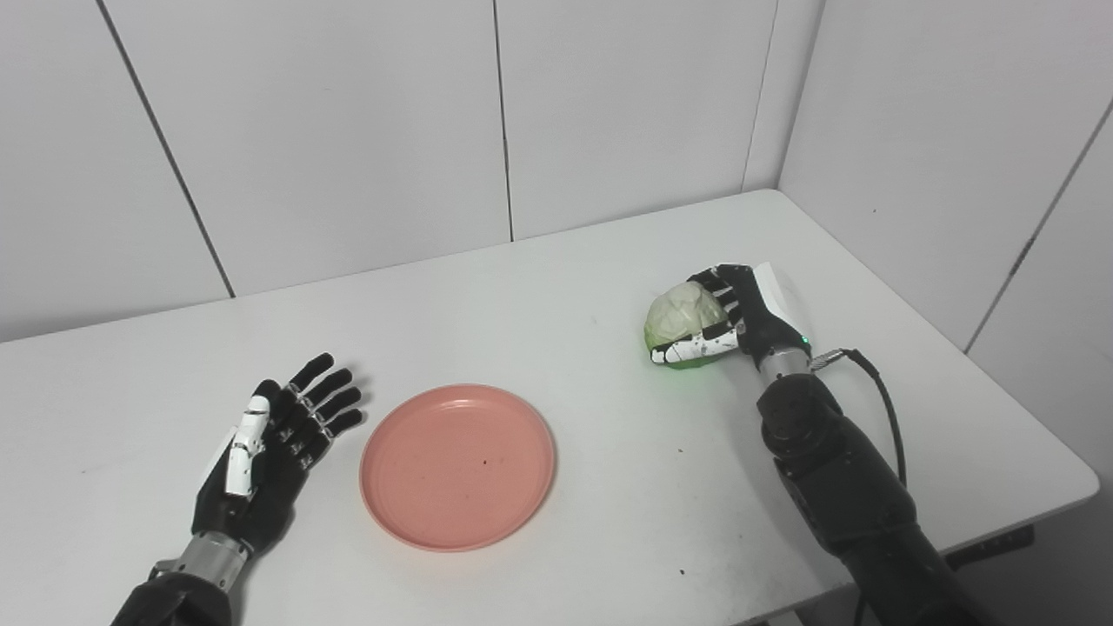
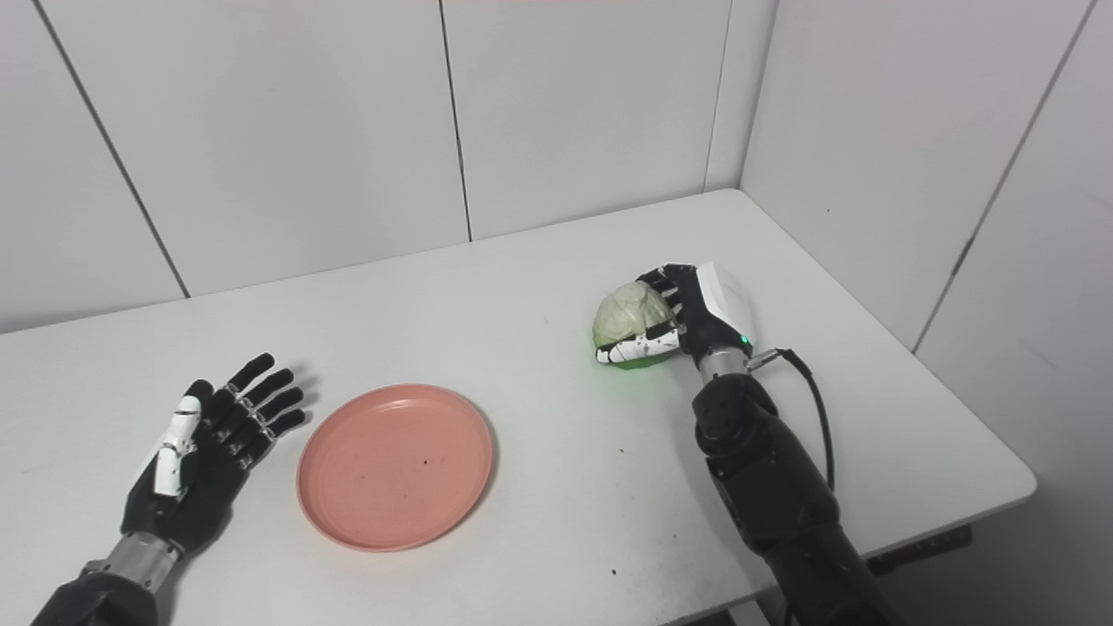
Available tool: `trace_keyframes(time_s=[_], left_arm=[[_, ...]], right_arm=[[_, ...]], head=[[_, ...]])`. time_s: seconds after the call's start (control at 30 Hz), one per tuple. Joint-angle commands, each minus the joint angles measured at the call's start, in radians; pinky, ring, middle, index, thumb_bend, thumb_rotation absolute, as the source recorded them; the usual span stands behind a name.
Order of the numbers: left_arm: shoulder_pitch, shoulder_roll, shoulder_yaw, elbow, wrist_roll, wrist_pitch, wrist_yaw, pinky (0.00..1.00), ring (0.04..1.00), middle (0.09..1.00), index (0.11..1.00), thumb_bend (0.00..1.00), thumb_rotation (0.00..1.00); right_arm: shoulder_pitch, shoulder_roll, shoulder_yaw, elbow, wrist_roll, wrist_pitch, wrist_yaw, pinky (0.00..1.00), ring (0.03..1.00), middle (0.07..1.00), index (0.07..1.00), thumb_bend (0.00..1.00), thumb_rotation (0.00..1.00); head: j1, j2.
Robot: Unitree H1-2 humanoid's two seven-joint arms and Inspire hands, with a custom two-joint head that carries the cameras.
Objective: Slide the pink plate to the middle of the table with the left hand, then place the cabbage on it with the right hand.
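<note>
White tabletop (image 2: pixel 539 287), white panelled walls behind it and to its right. Pink plate (image 2: pixel 396 467) flat on the tabletop, empty apart from a tiny dark speck. Left robot hand (image 2: pixel 204 452) just left of the plate, palm up, fingers spread, holding nothing, not touching the plate. Cabbage (image 2: pixel 633 324) well right of the plate and farther back, pale green, sitting on the tabletop. Right robot hand (image 2: pixel 687 317) wrapped around the cabbage from its right side, thumb across the front, fingers over the top. Black cable loops off the right wrist.
</note>
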Motion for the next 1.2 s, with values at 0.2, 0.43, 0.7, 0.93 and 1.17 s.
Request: trace_keyframes(time_s=[0.2,0.43,0.7,0.93,1.17], left_arm=[[0.051,0.013,-0.011,0.037,0.024,0.089,0.025,0.83,0.848,0.857,0.844,0.50,1.00],[0.051,0.009,-0.012,0.032,0.024,0.092,0.034,0.83,0.848,0.855,0.841,0.50,1.00],[0.050,0.003,-0.018,0.033,0.027,0.087,0.038,0.83,0.847,0.856,0.843,0.50,1.00],[0.054,-0.008,-0.030,0.013,0.034,0.096,0.062,0.83,0.845,0.853,0.843,0.49,1.00],[0.059,-0.023,-0.045,-0.010,0.040,0.105,0.087,0.83,0.849,0.859,0.847,0.49,1.00]], right_arm=[[-0.013,-0.008,-0.026,-0.050,-0.006,0.018,-0.015,0.41,0.473,0.490,0.485,0.53,0.01],[-0.002,-0.002,-0.042,-0.123,0.003,0.020,-0.009,0.38,0.446,0.461,0.508,0.53,0.00],[0.003,0.009,-0.053,-0.256,0.008,0.062,0.023,0.40,0.458,0.472,0.502,0.53,0.00],[-0.015,0.030,-0.037,-0.363,-0.004,0.091,0.055,0.38,0.444,0.467,0.505,0.53,0.00],[-0.038,0.057,0.001,-0.442,-0.019,0.103,0.099,0.37,0.437,0.460,0.513,0.53,0.00]], head=[[0.010,-0.002],[0.018,0.000],[0.034,-0.001],[0.063,-0.002],[0.113,0.001]])
